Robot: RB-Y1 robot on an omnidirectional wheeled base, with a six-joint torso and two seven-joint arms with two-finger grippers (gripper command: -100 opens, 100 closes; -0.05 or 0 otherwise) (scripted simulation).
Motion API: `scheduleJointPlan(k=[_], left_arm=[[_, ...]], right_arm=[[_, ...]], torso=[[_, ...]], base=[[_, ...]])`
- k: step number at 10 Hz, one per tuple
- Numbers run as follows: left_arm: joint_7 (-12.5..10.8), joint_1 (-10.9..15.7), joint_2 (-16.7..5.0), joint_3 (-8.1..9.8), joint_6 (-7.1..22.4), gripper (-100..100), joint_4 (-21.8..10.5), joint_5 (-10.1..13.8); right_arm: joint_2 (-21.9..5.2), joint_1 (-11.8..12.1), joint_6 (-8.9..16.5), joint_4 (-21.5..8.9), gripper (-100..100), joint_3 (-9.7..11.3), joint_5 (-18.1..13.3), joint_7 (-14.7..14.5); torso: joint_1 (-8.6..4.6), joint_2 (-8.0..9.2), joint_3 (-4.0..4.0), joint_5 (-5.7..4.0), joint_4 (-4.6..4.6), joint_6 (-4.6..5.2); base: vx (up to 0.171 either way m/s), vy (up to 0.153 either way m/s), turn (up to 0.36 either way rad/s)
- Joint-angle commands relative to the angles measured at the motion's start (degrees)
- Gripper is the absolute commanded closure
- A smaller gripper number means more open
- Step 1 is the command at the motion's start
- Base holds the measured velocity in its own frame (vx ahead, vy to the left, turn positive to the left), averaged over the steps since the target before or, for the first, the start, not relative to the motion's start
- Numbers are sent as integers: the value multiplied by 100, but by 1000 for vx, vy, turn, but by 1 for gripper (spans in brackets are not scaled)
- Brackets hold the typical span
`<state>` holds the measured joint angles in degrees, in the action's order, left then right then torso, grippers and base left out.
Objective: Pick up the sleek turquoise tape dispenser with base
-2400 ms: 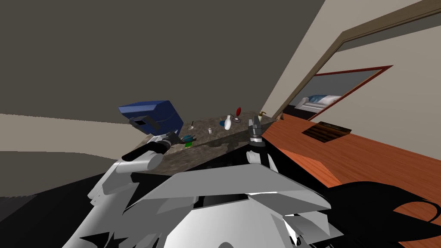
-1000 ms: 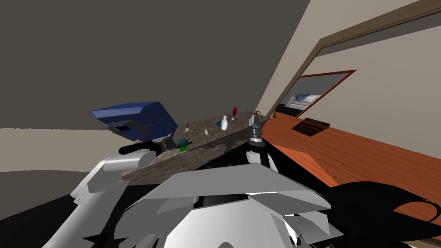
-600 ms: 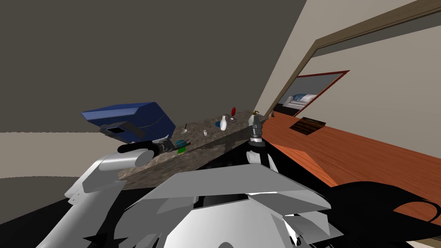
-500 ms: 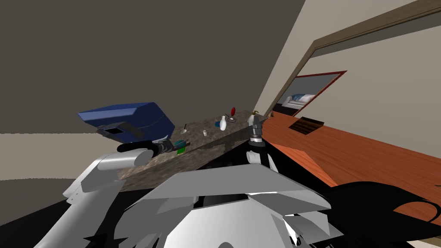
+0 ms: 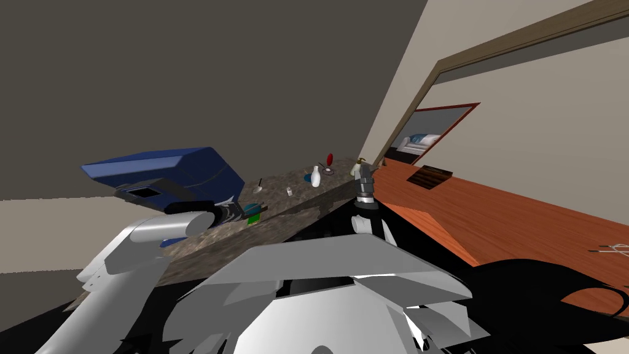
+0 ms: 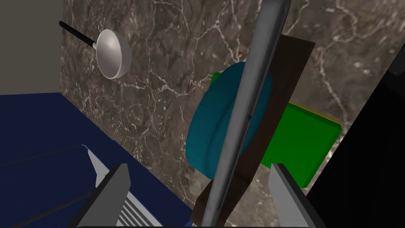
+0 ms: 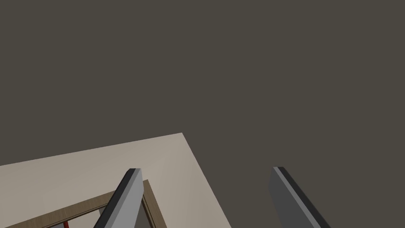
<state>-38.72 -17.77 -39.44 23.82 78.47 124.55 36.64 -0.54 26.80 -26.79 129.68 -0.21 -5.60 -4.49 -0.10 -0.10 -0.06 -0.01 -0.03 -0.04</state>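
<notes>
Left gripper (image 6: 199, 168) stands wide open on my wrist feed, its two blades straddling the turquoise tape dispenser (image 6: 209, 130) with neither pressing its sides. Beside one blade I see a navy blue box (image 6: 43, 158) sitting on the dark marbled counter (image 6: 166, 47). Past it lies a small grey scoop (image 6: 114, 53) with a thin black handle, well apart from the dispenser. The dispenser is a rounded teal body on a flat brown base (image 6: 292, 67), with a thin grey bar (image 6: 259, 71) crossing in front of it; I cannot tell whether that bar belongs to it. A bright green block (image 6: 304, 138) lies just beside the base, on the side away from the blue box. From the head camera the dispenser sits near the counter's front edge, next to the blue box, and a white bottle (image 5: 316, 177) stands farther along. Right gripper (image 7: 206, 169) has its blades apart too, raised upright by the counter's far end.
</notes>
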Motion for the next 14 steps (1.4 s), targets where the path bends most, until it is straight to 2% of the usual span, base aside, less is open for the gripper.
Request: scheduleJointPlan(k=[1, 2, 4, 5, 9, 10, 11, 12, 14], left_arm=[[-78, 34, -103, 86, 286, -100, -78, 87], [-78, 34, -103, 86, 307, -100, -78, 87], [-215, 69, -233, 188, 686, -100, -152, 173], [-215, 69, -233, 188, 718, -100, -152, 173], [-396, 62, -382, 283, 1228, -100, -276, 276], [-381, 64, -361, 277, 1165, -100, -214, 259], [-398, 63, -362, 275, 1195, 0, -212, 258], [-189, 103, -320, 311, 1094, -100, -397, 262], [18, 142, -278, 347, 996, -100, -582, 265]], right_arm=[[0, 0, 0, 0, 0, 0, 0, 0], [0, 0, 0, 0, 0, 0, 0, 0], [0, 0, 0, 0, 0, 0, 0, 0], [0, 0, 0, 0, 0, 0, 0, 0], [0, 0, 0, 0, 0, 0, 0, 0], [0, 0, 0, 0, 0, 0, 0, 0], [0, 0, 0, 0, 0, 0, 0, 0], [0, 0, 0, 0, 0, 0, 0, 0], [0, 0, 0, 0, 0, 0, 0, 0]], torso=[[0, 0, 0, 0, 0, 0], [-1, 0, 0, 0, 0, 2], [-1, 1, 0, 0, 0, 1], [-4, -3, -2, -1, 0, 2], [-2, -3, -1, 0, 0, 0], [-1, -2, -1, 0, -1, 0], [3, 3, 2, 1, 1, -1], [5, 7, 4, 1, 2, -1], [-6, -2, -1, -1, 0, -2]], base=[[21, -24, -68], [20, -17, -41], [27, -26, -79], [24, -20, -32], [27, -20, -48], [11, -7, -3], [0, 0, 0], [21, -21, 54], [38, -42, 59]])
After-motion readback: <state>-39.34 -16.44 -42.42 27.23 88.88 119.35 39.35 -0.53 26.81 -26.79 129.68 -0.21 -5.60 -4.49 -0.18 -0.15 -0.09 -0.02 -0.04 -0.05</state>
